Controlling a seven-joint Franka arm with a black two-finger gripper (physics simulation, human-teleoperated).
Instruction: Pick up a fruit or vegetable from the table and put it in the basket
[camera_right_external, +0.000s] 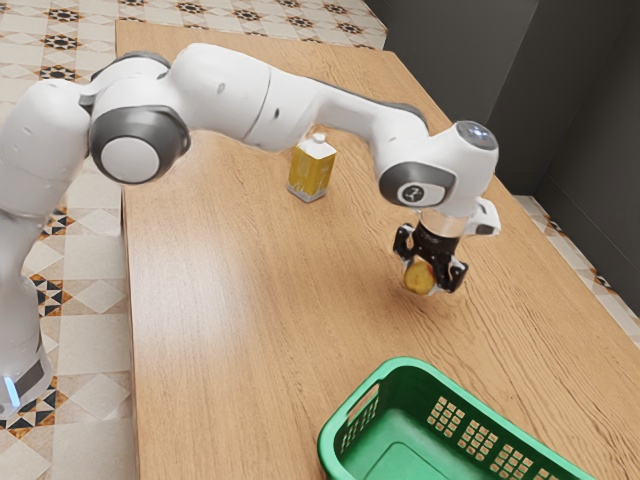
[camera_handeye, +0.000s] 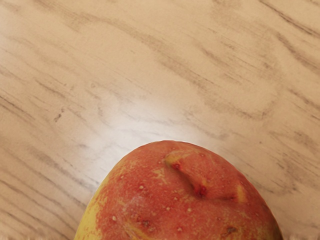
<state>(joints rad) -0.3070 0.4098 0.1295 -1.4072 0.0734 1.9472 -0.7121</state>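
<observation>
Floor (camera_right_external: 85, 375) first, and pale tiles are seen there, broken up by dark and rust-coloured star patterns. Across it the long worktop (camera_right_external: 210, 320) is spread, its light brown wood streaked with grain, and a bright patch of shine is caught on it. Over that wood the white arm (camera_right_external: 225, 95) is stretched, brought in from the exterior view's left, with its joints capped in grey. Now to the green basket (camera_right_external: 400, 364): it is set on the worktop at the exterior view's lower edge, where part of it is cut off, and its side is pierced with rows of small openings. Further back, a yellow-and-white carton (camera_right_external: 312, 172) is stood upright on the wood, well apart from the basket. And here is the black tool (camera_right_external: 426, 277), pointed downward from the arm's end, its two fingers clamped on the fruit (camera_right_external: 419, 278) from either side! The fruit is held outside the basket, apart from it, and seems to be raised a little off the wood. From the wrist view a rounded red skin is shown, flecked with pale spots, washed with yellow along one flank and creased by a crooked dent.
</observation>
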